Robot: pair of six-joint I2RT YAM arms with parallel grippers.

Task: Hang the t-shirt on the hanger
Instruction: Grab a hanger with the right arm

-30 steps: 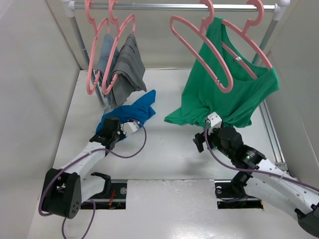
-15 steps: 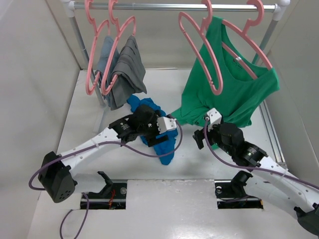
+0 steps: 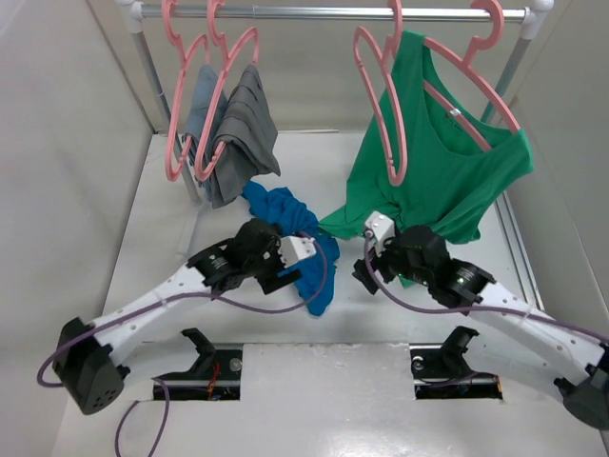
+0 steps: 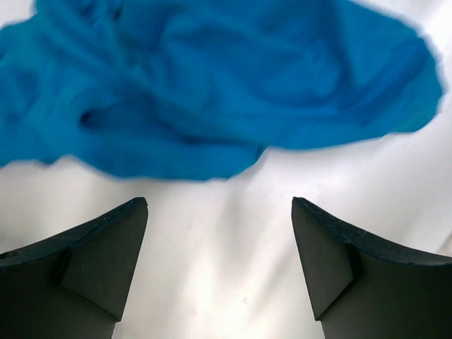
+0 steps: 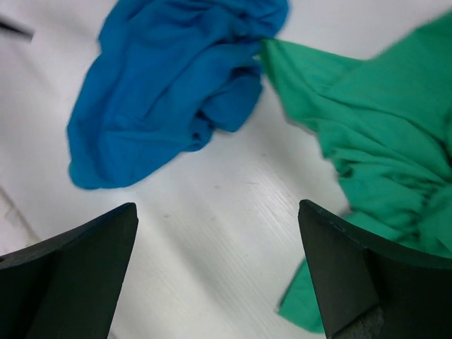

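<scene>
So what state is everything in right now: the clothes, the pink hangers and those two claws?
Bright blue cotton t-shirt: crumpled on the white table, on no hanger.
Bare pink plastic hanger: hanging from the rail, empty.
Green sleeveless top: hung from the rail, hem reaching the table.
Grey garments: hung from the rail.
Left gripper: open, empty, facing the t-shirt.
Right gripper: open, empty.

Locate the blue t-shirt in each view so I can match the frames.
Top external: t-shirt lies crumpled near the middle of the table, just left of the green top.
Left wrist: t-shirt fills the upper half of the frame.
Right wrist: t-shirt sits upper left.
Shared landmark: the green top's hem beside the t-shirt, seen in top external and right wrist; it is not in the left wrist view.
</scene>
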